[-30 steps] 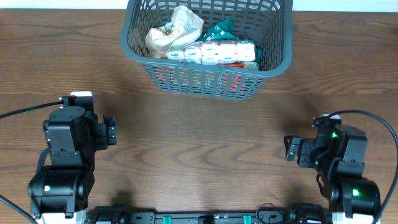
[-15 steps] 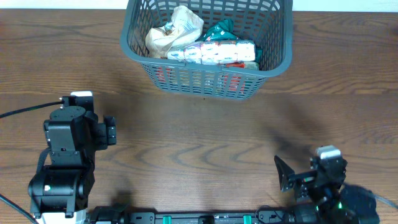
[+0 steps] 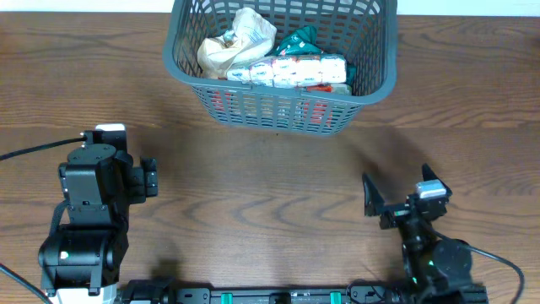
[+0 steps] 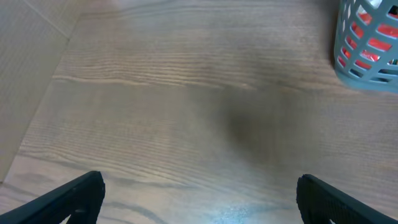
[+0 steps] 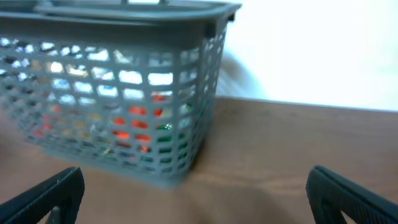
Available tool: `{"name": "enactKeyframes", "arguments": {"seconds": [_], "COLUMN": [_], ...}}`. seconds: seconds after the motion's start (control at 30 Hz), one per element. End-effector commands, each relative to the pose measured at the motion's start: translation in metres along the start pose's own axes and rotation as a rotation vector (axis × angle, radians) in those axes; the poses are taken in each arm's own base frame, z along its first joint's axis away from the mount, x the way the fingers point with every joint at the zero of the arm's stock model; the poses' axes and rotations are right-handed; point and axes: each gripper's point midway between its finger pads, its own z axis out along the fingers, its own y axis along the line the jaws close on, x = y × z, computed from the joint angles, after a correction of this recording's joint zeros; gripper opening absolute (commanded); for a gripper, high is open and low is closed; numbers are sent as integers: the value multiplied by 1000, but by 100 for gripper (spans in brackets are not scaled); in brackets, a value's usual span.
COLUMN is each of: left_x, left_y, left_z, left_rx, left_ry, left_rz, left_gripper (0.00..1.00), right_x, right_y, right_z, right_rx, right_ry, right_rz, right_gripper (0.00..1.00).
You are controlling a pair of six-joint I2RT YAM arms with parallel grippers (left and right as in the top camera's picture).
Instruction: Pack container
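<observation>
Basket packed at the far edge, both arms low at the near side.

The container (image 3: 278,110) sat at the far edge of the wooden table (image 3: 270,169), holding a crumpled beige bag (image 3: 236,42), a green packet (image 3: 297,38) and a long white patterned packet (image 3: 295,69). The left gripper (image 4: 199,199) hung over bare wood, its jaws spread wide and empty, well apart from the basket. The right gripper (image 5: 193,193) faced the basket's lattice side, also gaping open with nothing between its fingers.
</observation>
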Motion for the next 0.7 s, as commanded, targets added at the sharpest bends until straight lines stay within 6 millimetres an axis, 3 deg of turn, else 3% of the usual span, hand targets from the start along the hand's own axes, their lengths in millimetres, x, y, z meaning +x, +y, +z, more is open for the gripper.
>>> {"name": "enactKeyframes", "arguments": {"seconds": [0.0,0.17,0.67], "left_x": [1,1,1], "left_y": [3,3,3], "left_z": [1,1,1], "left_rx": [-16,-16,-16], "left_ry": [4,4,4], "left_rz": [-17,-17,-18], "left_gripper": [99,99,99], "right_x": [17,42,43], "right_y": [-10,-17,-25], "right_z": [6,9,8], "right_rx": [59,95,95], "right_ry": [-9,40,41], "right_rz": [4,2,3], "right_gripper": [99,99,99]}}
